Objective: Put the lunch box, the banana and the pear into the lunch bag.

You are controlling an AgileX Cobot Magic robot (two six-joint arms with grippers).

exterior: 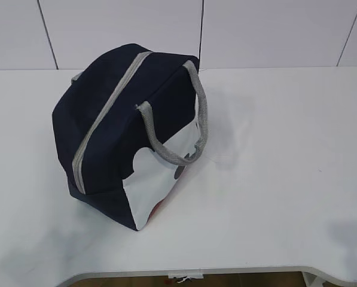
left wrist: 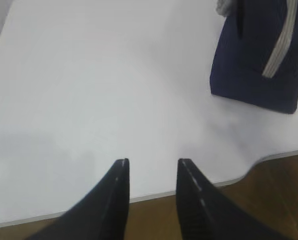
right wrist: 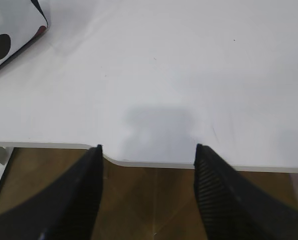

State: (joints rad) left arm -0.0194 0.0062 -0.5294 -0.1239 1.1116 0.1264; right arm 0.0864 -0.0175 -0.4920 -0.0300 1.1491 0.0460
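Observation:
The navy-blue lunch bag (exterior: 121, 128) stands on the white table, left of centre, with its grey zipper (exterior: 106, 110) closed along the top and its grey handle (exterior: 193, 113) hanging over the white side panel. The left wrist view catches the lunch bag (left wrist: 261, 55) at the upper right; the right wrist view shows only the lunch bag's white dotted corner (right wrist: 11, 35) at the upper left. My left gripper (left wrist: 152, 161) hangs open over the table's front edge with nothing in it. My right gripper (right wrist: 148, 146) is open wider, also empty. The lunch box, banana and pear are out of view. Neither gripper shows in the exterior view.
The white table (exterior: 274, 179) stretches bare to the right of the bag. Its front edge (exterior: 226, 272) has curved cut-outs, with brown floor (right wrist: 153, 200) below. A white panelled wall (exterior: 274, 30) rises behind the table.

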